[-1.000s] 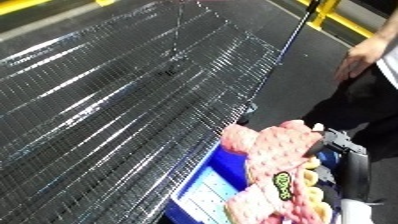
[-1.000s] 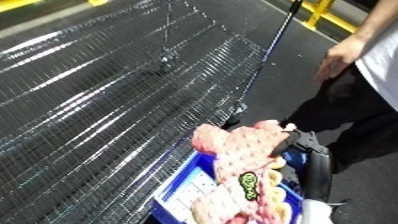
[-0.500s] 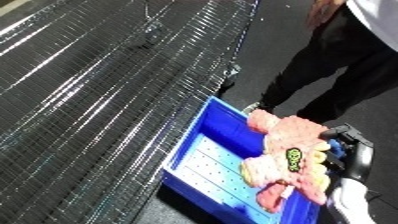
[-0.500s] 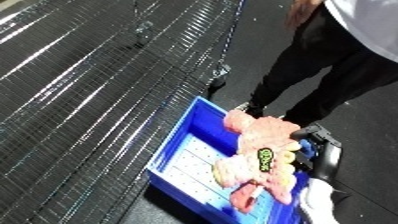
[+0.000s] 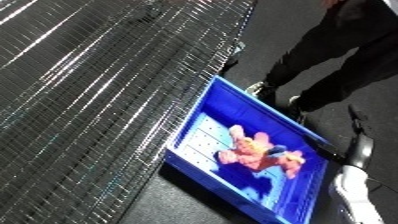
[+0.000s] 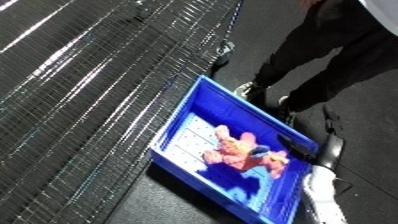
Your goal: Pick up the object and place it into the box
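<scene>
The pink plush toy (image 5: pixel 258 152) lies inside the blue bin (image 5: pixel 192 120), toward its right half, with nothing holding it. My right forearm comes in at the lower right, and its dark right hand (image 6: pixel 313 152) sits at the bin's right rim, apart from the toy. Its fingers are spread wide open. My left hand shows in neither view.
The wire mesh table (image 5: pixel 89 80) fills the left side, its edge running close along the bin's left wall. A person in black trousers stands just beyond the bin, with shoes (image 5: pixel 259 88) near its far corner. Dark floor lies below and to the right.
The toy, held over the bin by my right hand before, now lies in the bin, released. The hand has drawn back to the right rim. The camera has swung and tilted.
</scene>
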Robot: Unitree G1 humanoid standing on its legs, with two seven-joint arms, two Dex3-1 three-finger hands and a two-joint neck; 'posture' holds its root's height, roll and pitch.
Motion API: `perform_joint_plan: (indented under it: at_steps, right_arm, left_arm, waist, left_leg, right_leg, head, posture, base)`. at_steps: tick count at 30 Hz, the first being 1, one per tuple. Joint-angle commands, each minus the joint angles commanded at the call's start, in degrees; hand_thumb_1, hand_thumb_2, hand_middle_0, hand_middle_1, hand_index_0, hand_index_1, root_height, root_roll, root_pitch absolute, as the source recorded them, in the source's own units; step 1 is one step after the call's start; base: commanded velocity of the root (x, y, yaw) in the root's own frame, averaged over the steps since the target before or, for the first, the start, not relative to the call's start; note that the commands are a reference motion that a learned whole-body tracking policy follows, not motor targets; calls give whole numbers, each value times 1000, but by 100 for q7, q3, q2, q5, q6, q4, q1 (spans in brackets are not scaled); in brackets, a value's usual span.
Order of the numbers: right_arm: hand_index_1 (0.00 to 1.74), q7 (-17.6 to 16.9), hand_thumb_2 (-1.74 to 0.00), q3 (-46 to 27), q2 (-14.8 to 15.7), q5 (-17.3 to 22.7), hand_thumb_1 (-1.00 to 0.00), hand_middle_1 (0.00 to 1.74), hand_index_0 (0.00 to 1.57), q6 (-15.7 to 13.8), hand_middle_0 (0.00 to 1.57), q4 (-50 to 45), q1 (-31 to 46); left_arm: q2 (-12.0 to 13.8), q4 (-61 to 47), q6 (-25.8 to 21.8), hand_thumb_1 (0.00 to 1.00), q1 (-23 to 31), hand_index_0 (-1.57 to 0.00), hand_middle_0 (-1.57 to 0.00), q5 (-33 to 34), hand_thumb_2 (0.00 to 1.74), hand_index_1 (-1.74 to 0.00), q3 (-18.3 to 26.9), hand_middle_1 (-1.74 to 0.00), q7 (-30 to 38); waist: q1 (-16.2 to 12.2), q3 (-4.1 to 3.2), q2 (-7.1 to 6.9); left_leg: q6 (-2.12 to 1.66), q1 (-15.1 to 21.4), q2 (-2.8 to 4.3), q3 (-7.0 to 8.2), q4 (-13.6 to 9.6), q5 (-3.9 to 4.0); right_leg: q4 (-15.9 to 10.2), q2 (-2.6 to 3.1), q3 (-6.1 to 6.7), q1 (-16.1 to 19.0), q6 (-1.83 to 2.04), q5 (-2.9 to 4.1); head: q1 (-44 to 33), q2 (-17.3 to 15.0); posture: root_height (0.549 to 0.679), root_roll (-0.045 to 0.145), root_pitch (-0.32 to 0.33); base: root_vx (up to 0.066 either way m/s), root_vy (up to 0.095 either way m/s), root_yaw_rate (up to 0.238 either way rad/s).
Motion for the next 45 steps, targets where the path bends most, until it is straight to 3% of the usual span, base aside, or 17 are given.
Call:
perform_joint_plan:
  at_steps: [9,16,25,36,45]
  right_arm:
    - [0,336,0,233,91,38,0,0,0,18,0,-15,130]
    - [0,598,0,670,329,-417,0,0,0,25,0,-1204,185]
    - [0,1028,0,1314,594,-418,0,0,0,93,0,-2298,-26]
    - [0,1401,0,2220,430,-512,0,0,0,265,0,-2856,-725]
    - [0,1547,0,2796,585,-573,0,0,0,372,0,-3036,-1231]
  left_arm:
    - [55,-52,56,1000,33,-1570,-1570,14,1740,-1740,55,-1740,-61]
    - [31,-84,153,1000,100,-1570,-1570,40,1740,-1740,213,-1740,-53]
    - [9,-202,294,1000,242,-1570,-1570,94,1740,-1740,328,-1740,-37]
    - [-2,-314,366,1000,171,-1570,-1570,135,1740,-1740,349,-1740,33]
    - [-54,-309,371,1000,85,-1570,-1570,150,1740,-1740,564,-1740,221]
  waist:
    - [114,-20,-117]
    - [200,-40,-234]
    - [519,-67,-389]
    - [949,-57,-544]
    - [1229,-50,-546]
  left_leg:
    - [-15,-44,60,-41,-9,45]
    - [-12,-99,81,-90,13,78]
    - [0,-229,80,-241,94,114]
    - [-4,-420,30,-448,250,127]
    - [-5,-498,-23,-565,287,165]
  right_leg:
    - [17,36,-20,-36,1,-5]
    - [83,62,-28,-67,-10,-32]
    - [185,71,-107,-88,-28,-73]
    - [395,63,-193,-135,-71,-179]
    - [515,59,-236,-153,-102,-290]
  head:
    - [-316,-45]
    - [-854,-21]
    - [-1918,178]
    - [-3249,362]
    - [-4307,421]
  posture:
    - [658,63,-64]
    - [657,61,-64]
    - [657,57,-64]
    - [656,58,-63]
    - [655,61,-62]
  base:
    - [-2,-26,31]
    - [1,-20,47]
    - [-7,-21,103]
    - [-9,-15,121]
    - [8,-13,105]
